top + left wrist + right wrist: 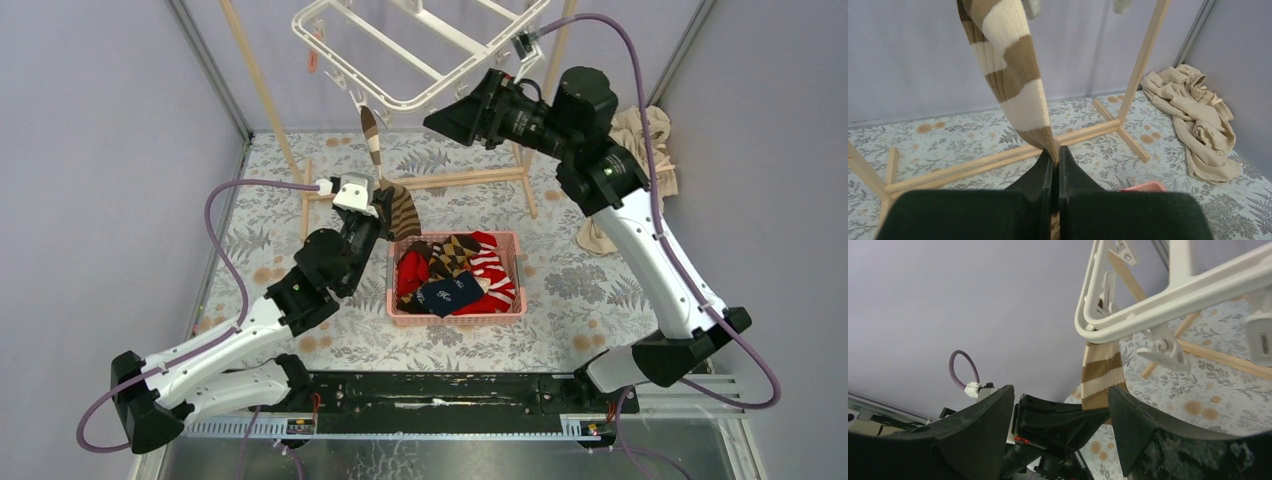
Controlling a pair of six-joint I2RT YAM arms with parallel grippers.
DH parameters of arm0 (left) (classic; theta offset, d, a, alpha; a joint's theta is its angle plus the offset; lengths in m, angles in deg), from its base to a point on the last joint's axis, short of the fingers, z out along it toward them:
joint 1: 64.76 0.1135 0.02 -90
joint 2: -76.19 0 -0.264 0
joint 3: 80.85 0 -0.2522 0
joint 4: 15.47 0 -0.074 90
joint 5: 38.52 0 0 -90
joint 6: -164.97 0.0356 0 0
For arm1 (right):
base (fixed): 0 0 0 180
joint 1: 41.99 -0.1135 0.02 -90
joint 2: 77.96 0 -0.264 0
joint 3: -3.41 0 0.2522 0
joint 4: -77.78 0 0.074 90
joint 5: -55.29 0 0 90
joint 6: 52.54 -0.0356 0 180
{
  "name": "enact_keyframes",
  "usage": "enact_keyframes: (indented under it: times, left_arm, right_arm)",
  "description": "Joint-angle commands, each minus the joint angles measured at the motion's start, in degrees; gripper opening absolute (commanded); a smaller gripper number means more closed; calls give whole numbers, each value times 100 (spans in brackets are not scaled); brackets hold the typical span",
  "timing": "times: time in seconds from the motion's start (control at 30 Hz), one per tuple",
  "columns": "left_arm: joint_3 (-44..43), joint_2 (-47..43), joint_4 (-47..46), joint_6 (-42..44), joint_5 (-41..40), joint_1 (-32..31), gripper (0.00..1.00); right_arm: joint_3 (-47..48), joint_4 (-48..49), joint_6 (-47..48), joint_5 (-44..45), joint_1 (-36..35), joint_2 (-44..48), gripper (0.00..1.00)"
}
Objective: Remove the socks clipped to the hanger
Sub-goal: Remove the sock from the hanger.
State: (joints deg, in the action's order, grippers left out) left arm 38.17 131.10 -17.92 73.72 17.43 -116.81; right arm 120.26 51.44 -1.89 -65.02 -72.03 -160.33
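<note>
The white hanger [400, 50] hangs tilted at the top of the overhead view, and its rounded corner [1168, 295] shows in the right wrist view. One brown-and-cream striped sock [372, 135] hangs from a clip under its front edge. My left gripper [385, 200] is shut on the sock's middle, and the sock [1013, 75] rises taut from the left gripper's tips [1055, 152]. My right gripper [445, 120] is open just below the hanger's front rail. The sock [1103, 375] hangs beyond the right gripper's [1060, 395] gap, close to its right finger.
A pink basket [500, 318] holding several socks stands on the floral cloth in front of the left gripper. The wooden pole frame [1143, 55] stands behind it. A beige cloth [1198, 125] lies crumpled at the back right. Empty clips [1163, 347] dangle from the hanger.
</note>
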Motion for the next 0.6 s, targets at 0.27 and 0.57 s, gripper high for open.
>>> enact_keyframes:
  times: [0.27, 0.57]
  left_arm:
    - [204, -405, 38, 148, -548, -300, 0]
    - [427, -643, 232, 166, -837, -392, 0]
  right_arm:
    - [883, 53, 195, 697, -938, -635, 75]
    - [1441, -217, 454, 1275, -1562, -1046, 74]
